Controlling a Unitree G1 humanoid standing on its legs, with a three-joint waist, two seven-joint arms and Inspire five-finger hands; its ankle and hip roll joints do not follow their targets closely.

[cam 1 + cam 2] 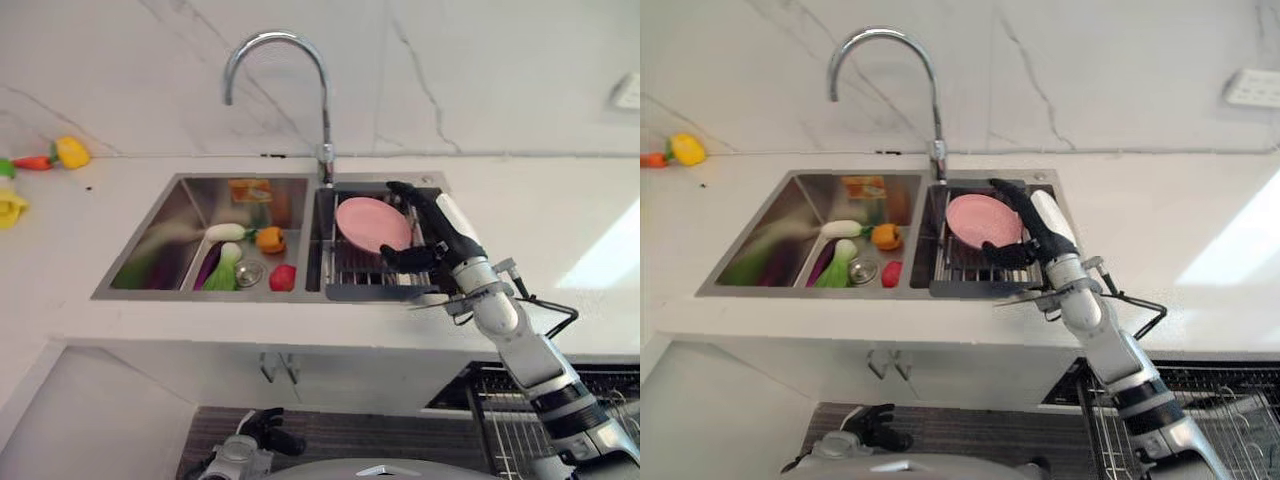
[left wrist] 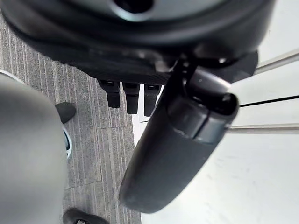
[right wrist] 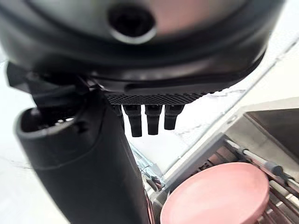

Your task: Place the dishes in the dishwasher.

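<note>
A round pink plate (image 1: 368,224) leans in the metal dish rack (image 1: 358,272) set in the sink's right basin. My right hand (image 1: 437,236) hovers at the plate's right edge, fingers stretched over its rim and thumb lower, toward the rack's front. It is open and holds nothing. In the right wrist view the pink plate (image 3: 219,191) lies past the fingers (image 3: 148,119), apart from them. My left hand (image 1: 262,432) hangs low below the counter, open, with its thumb (image 2: 177,140) standing out over the grey floor.
The left basin (image 1: 160,240) holds toy vegetables: a green-white one (image 1: 226,266), an orange pepper (image 1: 270,238), a red piece (image 1: 283,277). A tall faucet (image 1: 322,100) rises behind the sink. The pulled-out dishwasher rack (image 1: 510,430) sits low on the right. More toy vegetables (image 1: 72,151) lie on the counter's far left.
</note>
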